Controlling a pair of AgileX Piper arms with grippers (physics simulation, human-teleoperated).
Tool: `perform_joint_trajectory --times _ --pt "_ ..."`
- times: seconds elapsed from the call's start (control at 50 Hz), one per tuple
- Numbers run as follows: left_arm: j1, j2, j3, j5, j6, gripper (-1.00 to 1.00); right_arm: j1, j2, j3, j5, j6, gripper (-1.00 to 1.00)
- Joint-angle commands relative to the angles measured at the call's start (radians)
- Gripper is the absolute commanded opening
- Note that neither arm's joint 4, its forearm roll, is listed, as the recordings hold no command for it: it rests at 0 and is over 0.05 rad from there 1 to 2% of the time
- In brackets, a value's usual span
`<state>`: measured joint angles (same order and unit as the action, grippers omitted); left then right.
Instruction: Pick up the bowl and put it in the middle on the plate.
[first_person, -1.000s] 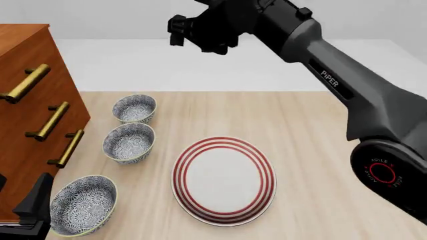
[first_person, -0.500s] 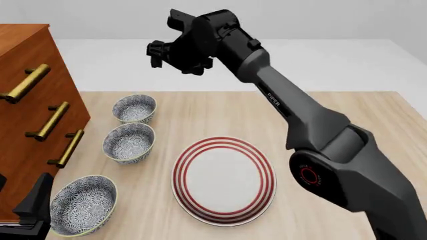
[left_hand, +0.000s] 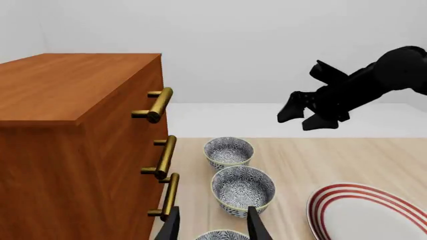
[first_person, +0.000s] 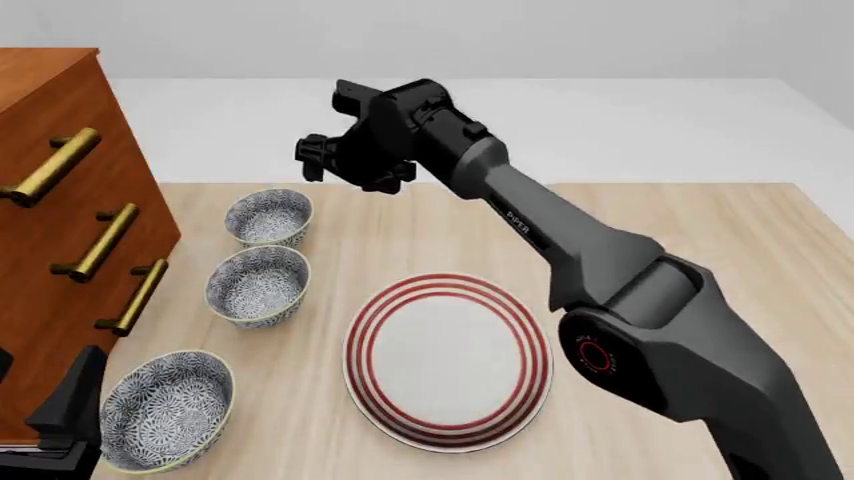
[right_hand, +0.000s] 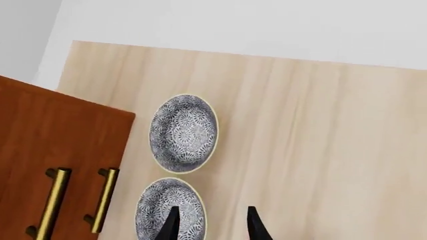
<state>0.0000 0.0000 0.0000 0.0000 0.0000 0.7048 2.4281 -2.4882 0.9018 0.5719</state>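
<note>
Right gripper (first_person: 320, 160) is held high above the far bowl (first_person: 268, 217), fingers parted; rim should be straddled squarely before closing; plate (first_person: 449, 347) waits.

Three bowls (first_person: 259, 285) in row between dresser (first_person: 67, 220) and plate (first_person: 449, 346).

The small deep white bowl with dense blue-grey floral pattern (first_person: 268, 217) sits upright on the table, farthest in a row of 3 alike bowls. The large round white plate with 3 red rings (first_person: 449, 361) lies flat nearby, apart from it.
</note>
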Motion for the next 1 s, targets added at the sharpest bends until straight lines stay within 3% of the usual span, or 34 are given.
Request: perform_joint_trajectory --times 0.02,0.2,0.6,1.0 --pt "0.0 0.0 0.0 0.0 0.0 1.0 0.007 0.019 0.05 -0.032 0.007 1.0" --pt "0.0 0.0 0.0 0.0 0.0 1.0 0.023 0.03 0.084 -0.052 0.011 1.0" --pt "0.0 0.0 0.0 0.0 0.0 1.0 0.074 0.131 -0.01 -0.021 0.033 1.0" --pt "0.0 0.0 0.0 0.0 0.0 1.0 0.066 0.177 -0.048 -0.007 0.032 1.0"
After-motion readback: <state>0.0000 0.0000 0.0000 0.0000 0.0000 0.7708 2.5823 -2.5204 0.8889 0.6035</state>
